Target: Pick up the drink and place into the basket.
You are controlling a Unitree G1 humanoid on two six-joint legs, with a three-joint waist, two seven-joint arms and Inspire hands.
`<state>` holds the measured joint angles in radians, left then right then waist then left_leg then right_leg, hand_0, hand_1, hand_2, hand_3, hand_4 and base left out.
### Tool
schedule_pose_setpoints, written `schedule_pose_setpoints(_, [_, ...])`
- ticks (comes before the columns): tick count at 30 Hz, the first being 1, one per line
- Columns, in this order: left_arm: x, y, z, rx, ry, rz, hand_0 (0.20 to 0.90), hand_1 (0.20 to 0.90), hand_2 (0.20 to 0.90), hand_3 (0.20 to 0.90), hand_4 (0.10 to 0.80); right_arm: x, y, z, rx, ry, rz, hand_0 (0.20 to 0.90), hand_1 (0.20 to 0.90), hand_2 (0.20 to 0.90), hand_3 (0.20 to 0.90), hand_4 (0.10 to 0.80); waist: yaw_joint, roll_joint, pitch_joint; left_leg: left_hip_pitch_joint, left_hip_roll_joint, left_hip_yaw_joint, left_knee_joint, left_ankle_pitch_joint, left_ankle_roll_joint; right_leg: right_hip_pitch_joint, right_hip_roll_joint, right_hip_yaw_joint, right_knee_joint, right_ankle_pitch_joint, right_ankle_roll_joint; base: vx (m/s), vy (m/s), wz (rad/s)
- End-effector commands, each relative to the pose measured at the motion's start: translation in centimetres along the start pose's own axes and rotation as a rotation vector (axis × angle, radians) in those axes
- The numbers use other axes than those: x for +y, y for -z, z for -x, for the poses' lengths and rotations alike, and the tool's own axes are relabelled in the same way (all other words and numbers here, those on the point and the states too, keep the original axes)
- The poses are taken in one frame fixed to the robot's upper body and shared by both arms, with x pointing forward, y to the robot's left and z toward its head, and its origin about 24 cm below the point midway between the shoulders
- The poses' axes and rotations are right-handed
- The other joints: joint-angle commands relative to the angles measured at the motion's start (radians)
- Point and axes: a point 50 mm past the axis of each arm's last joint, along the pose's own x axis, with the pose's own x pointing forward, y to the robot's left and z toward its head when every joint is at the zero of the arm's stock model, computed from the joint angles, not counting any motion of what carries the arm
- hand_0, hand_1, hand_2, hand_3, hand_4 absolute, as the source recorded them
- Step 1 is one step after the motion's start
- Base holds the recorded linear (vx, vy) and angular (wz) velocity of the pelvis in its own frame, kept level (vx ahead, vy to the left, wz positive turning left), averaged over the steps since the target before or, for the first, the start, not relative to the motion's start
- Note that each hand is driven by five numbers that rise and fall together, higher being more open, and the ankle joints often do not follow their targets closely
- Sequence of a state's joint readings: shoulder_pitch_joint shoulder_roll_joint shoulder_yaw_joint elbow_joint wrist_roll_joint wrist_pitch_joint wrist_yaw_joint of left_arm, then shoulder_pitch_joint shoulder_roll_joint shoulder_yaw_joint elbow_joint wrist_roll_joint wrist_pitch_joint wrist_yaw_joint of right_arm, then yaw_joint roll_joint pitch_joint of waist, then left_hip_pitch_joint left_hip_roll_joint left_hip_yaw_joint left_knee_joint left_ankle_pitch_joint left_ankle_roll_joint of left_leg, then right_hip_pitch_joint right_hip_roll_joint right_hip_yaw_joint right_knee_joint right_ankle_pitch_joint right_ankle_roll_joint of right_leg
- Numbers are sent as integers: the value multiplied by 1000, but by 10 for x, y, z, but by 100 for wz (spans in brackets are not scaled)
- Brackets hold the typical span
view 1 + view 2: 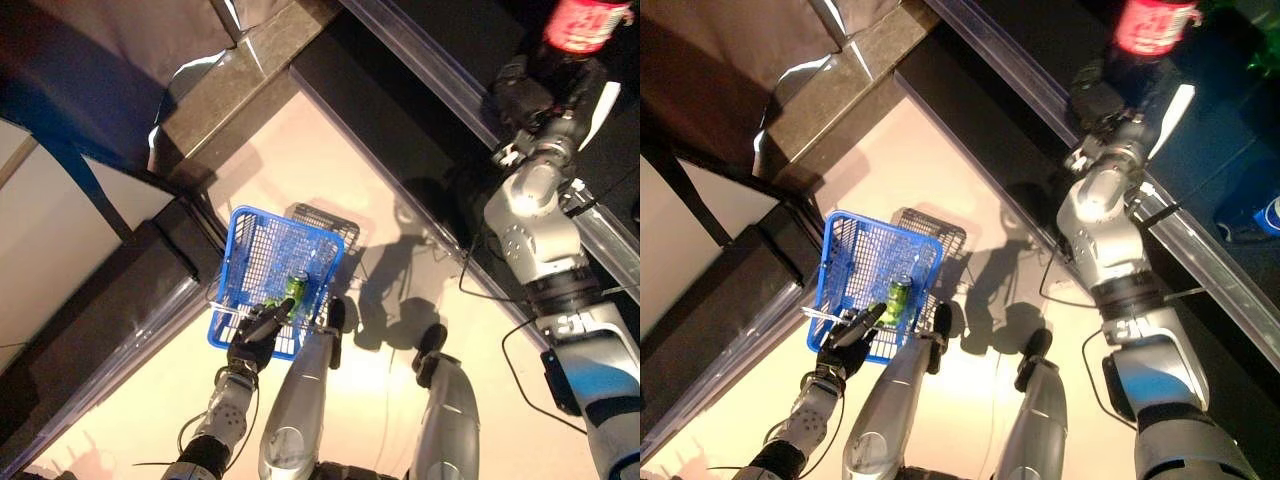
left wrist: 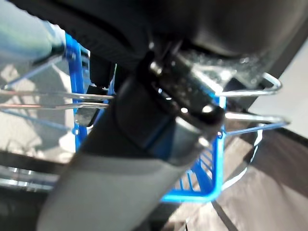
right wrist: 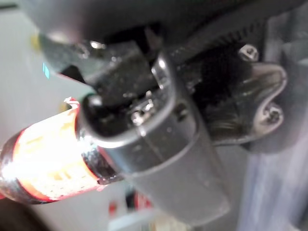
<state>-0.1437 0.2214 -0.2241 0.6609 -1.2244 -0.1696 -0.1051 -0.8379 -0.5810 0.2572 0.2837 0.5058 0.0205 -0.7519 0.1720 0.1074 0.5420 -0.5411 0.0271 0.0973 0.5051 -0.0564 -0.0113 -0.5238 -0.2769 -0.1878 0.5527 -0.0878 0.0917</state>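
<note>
The blue basket (image 1: pixel 262 250) hangs low at the left, off the pale floor. My left hand (image 1: pixel 255 335) is shut on its thin wire handles (image 2: pixel 250 115). A green can (image 1: pixel 296 288) lies inside the basket. My right hand (image 1: pixel 525 95) is raised at the far right over the dark shelf, with fingers curled round a red drink (image 1: pixel 585 22). The red drink also shows in the right wrist view (image 3: pixel 43 163), with the thumb (image 3: pixel 144 110) across it.
A dark shelf with a shiny rail (image 1: pixel 440 75) runs diagonally along the right. A dark low cabinet (image 1: pixel 110 310) stands at the left, and a stone ledge (image 1: pixel 240 70) at the back. More drinks sit on the shelf at the far right (image 1: pixel 1268 215).
</note>
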Motion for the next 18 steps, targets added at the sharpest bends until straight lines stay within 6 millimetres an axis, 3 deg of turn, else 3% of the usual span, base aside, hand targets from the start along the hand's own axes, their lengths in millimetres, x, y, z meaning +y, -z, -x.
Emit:
schedule_pose_setpoints(1, [-11, -41, 25, -153, 256, -109, 300, 300, 300, 200, 100, 14, -115, 16, -525, -206, -158, 300, 300, 300, 200, 100, -8, -14, -22, 116, -49, -30, -34, -33, 27, 132, 27, -68, 4, -44, -47, 32, -22, 0])
schedule_pose_setpoints(10, [-30, -53, 41, -227, 390, -111, 300, 300, 300, 200, 100, 30, -89, 60, -421, -536, -231, 300, 300, 300, 200, 100, -2, -23, -64, 227, -36, -33, -56, -19, 0, 283, 28, -101, -32, -67, -70, 48, -16, -2])
schedule_pose_setpoints(18, [-55, -64, 52, -267, 498, -138, 300, 300, 300, 200, 100, 49, -66, 97, -272, -729, -331, 300, 300, 300, 200, 100, 13, -29, -101, 303, -25, -46, -80, 13, -19, 391, 38, -125, -73, -72, -80, 69, -44, 11])
